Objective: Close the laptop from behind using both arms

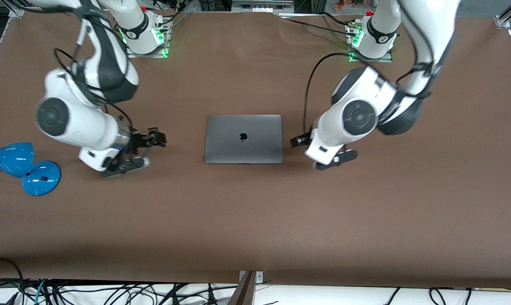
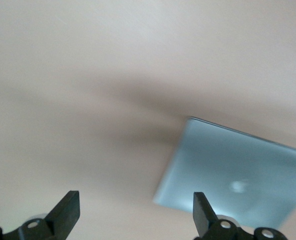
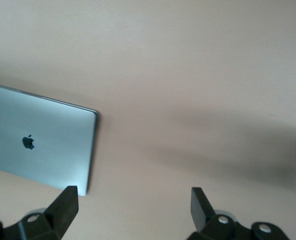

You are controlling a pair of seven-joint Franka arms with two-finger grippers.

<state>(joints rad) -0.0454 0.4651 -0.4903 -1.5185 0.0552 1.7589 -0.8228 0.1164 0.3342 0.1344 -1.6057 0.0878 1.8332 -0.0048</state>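
Blue desk lamp (image 1: 24,166) sits at the right arm's end of the table (image 1: 255,220). Next comes the right gripper (image 1: 153,139), fingers spread and empty, then the space-grey laptop (image 1: 243,139), lid shut flat at mid-table. The left gripper (image 1: 297,141) hangs beside it, apparently released too.

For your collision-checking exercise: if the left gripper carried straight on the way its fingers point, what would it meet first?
Probably the table top: the left gripper, open beside the closed laptop, points mostly downward.
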